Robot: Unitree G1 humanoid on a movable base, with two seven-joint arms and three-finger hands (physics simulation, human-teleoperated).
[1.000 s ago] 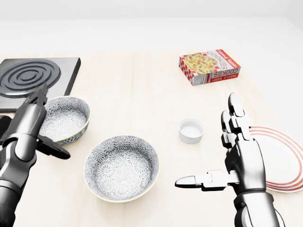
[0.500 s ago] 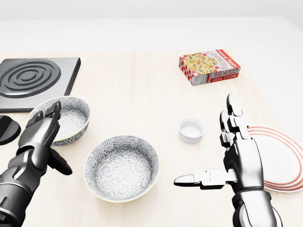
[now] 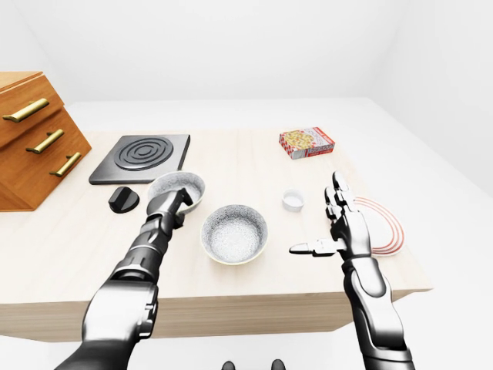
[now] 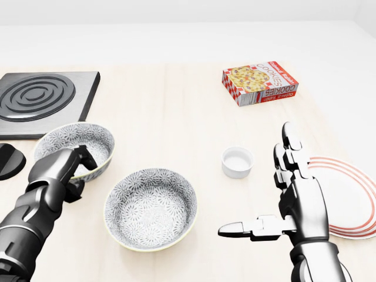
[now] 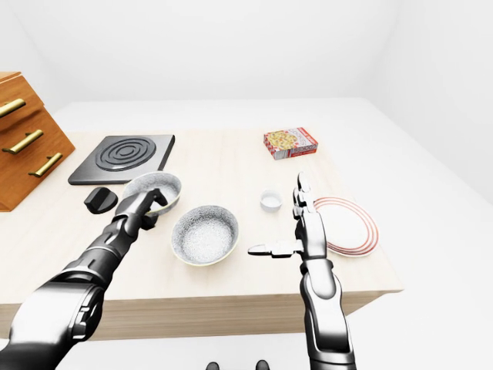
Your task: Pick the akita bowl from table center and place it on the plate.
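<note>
Two alike grey-patterned bowls stand on the pale table. One bowl (image 4: 151, 208) is at the middle of the head view, low down, with nothing touching it. The other bowl (image 4: 75, 145) is at the left, and my left hand (image 4: 75, 167) has its fingers curled over that bowl's near rim, thumb outside the wall. The white plate with red rings (image 4: 348, 197) lies at the right edge. My right hand (image 4: 258, 182) hovers open between the middle bowl and the plate, fingers pointing up and thumb stretched left.
A small white cup (image 4: 237, 162) stands between the middle bowl and the plate. A cookie box (image 4: 259, 83) lies at the upper right, a black hob (image 4: 41, 97) at the upper left, and a black knob (image 4: 9, 160) beside it. Wooden drawers (image 3: 31, 131) stand at the far left.
My left hand has dropped from flat and open beside the left bowl and curled its fingers over the bowl's rim. The right hand has barely moved.
</note>
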